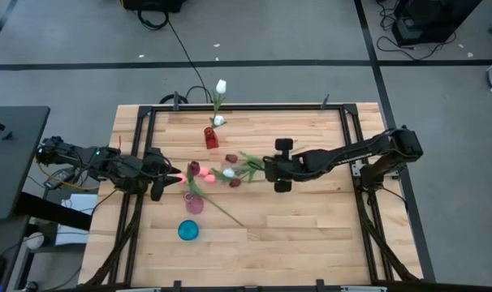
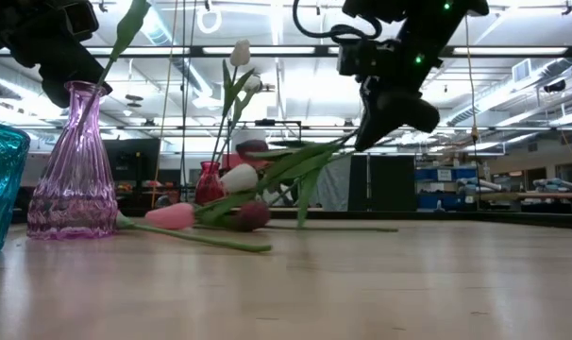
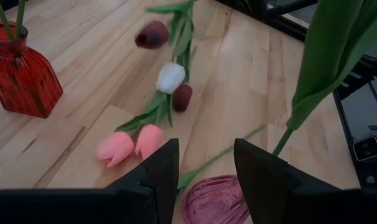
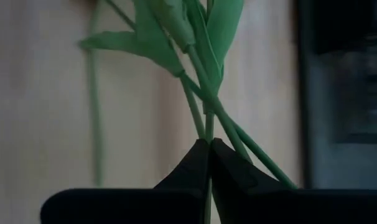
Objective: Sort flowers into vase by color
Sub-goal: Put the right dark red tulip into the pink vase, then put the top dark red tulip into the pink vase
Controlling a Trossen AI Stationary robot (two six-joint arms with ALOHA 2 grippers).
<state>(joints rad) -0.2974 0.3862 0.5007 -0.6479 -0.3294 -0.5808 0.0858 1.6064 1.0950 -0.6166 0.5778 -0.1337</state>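
Right wrist view: right gripper (image 4: 209,146) pinched onto thin green stems (image 4: 204,99), heads unseen; left wrist shows white, pink, maroon heads ahead of parted left gripper (image 3: 206,163)

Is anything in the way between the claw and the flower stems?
No. The right gripper is shut on the flower stems already, with nothing between. The left gripper waits open by the pink vase.

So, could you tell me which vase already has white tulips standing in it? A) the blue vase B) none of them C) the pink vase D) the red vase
D: the red vase at the table's far edge holds the white tulips; the blue vase stands empty.
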